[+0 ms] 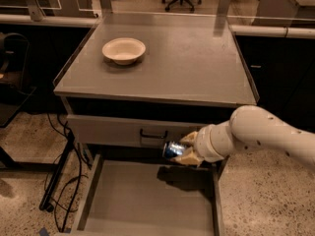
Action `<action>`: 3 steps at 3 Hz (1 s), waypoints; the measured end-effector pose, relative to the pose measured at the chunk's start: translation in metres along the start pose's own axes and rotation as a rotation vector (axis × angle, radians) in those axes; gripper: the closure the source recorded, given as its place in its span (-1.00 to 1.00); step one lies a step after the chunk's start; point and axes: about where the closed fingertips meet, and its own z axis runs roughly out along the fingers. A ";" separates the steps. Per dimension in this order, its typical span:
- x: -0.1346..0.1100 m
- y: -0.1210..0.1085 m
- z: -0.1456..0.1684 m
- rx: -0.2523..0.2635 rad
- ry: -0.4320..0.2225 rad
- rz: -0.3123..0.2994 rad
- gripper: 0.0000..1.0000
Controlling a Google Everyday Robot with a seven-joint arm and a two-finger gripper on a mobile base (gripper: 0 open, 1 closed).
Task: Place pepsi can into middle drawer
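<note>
- Carrying step, by the look of it: grasp done, release not yet made.
- Clamps the pepsi can (171, 150) between the two tan fingers of the claw (183, 149), can lying on its side with one end pointing left.
- Hangs in the air just in front of the upper drawer front (108, 131), right beside its dark loop handle (152, 133), at the end of the white arm (261, 134) reaching in from the right.
- Sits above the rear right part of the open middle drawer (142, 200) (dark shadow on the grey floor just below), touching neither floor nor side walls as far as visible.
- Leaves the cream bowl (123, 49) alone at the back left of the desk (197, 68), well apart from the work.
- Next move, as a judgement: calls for lowering toward the bare drawer floor, keeping clear of the right wall and of the drawer front behind.
- Calls also for parting the fingers only once near the floor, to guard against a sideways can rolling or bouncing.
</note>
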 end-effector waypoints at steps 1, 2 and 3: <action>0.023 0.052 0.030 -0.058 -0.027 0.003 1.00; 0.042 0.071 0.058 -0.103 -0.066 0.010 1.00; 0.059 0.071 0.095 -0.085 -0.109 -0.021 1.00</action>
